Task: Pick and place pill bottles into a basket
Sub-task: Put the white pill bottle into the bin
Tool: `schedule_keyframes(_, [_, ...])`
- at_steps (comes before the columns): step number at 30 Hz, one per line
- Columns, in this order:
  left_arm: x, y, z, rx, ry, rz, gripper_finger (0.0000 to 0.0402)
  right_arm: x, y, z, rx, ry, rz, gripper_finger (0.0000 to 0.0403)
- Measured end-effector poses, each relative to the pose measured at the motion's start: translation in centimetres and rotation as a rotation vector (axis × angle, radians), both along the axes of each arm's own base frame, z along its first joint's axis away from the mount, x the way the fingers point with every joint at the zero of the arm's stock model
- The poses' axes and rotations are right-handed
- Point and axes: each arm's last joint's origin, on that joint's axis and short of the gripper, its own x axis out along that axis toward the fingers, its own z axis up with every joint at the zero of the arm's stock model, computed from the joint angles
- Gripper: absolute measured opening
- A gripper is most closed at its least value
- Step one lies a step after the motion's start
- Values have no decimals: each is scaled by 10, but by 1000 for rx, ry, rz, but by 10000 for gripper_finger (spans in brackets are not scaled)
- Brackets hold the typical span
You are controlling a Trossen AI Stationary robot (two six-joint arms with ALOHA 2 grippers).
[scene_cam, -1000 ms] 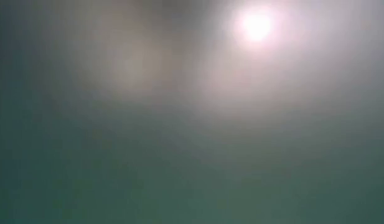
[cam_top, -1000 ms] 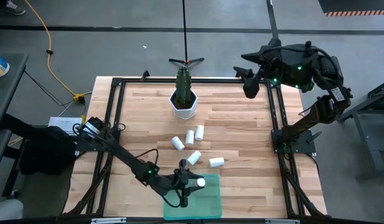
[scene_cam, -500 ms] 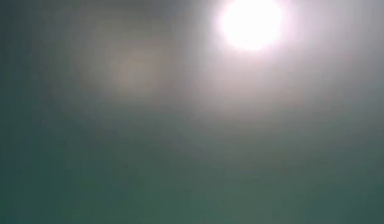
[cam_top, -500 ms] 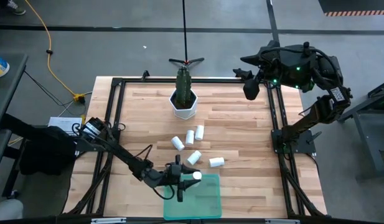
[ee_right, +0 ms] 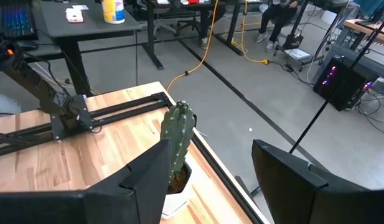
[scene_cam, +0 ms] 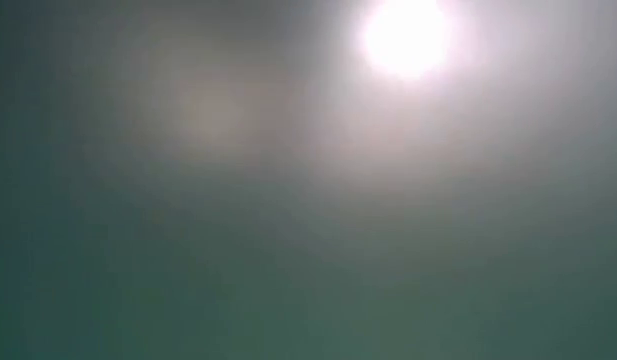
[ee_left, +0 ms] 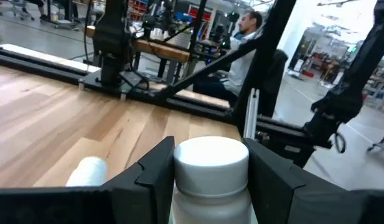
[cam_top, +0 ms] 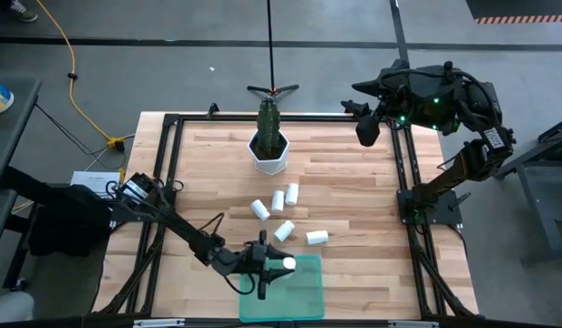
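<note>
My left gripper (cam_top: 279, 263) is shut on one white pill bottle (cam_top: 289, 262) over the middle of the far edge of the translucent green basket (cam_top: 294, 296), near the table's near edge. Several more white bottles lie on their sides on the wood: three (cam_top: 277, 199) in a cluster at mid-table, then one (cam_top: 284, 230) and another (cam_top: 317, 237) nearer the basket. One of them shows in the left wrist view (ee_left: 86, 173). My right gripper (cam_top: 364, 123) is open and empty, high over the table's far right corner. The low view shows only a green blur. My left gripper pinches the bottle by its body just below the white cap (ee_left: 210, 163), one finger (ee_left: 155, 171) on each side. The fingers come level from the table's left and reach across the upright bottle. Its cap end points up.
A white hexagonal pot (cam_top: 269, 153) with a green cactus (ee_right: 177, 134) stands at the far middle of the table. A black frame (cam_top: 171, 164) runs round the table's edges. People and desks show in the room beyond. Bare wood lies to the right of the bottles.
My left gripper, still shut on the bottle, has shifted a little toward the table's left and far edges, still over the basket's far edge. The loose bottles have stayed put.
</note>
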Motion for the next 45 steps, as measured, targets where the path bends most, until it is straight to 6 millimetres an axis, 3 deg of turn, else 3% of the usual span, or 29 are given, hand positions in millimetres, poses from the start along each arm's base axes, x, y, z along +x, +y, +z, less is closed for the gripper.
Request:
schedule_keyframes(6, [22, -15, -11, 1, -1, -15, 194, 0, 0, 0, 3, -2, -1, 216])
schedule_keyframes(15, [52, -18, -17, 11, -7, -19, 194, 0, 0, 0, 11, -2, 2, 216])
schedule_keyframes(26, [57, -17, -44, -30, 45, -7, 194, -1, 1, -5, 39, 37, 26, 216])
schedule_keyframes(45, [67, 0, -47, -5, 76, -10, 194, -1, 11, -5, 34, 44, 67, 216])
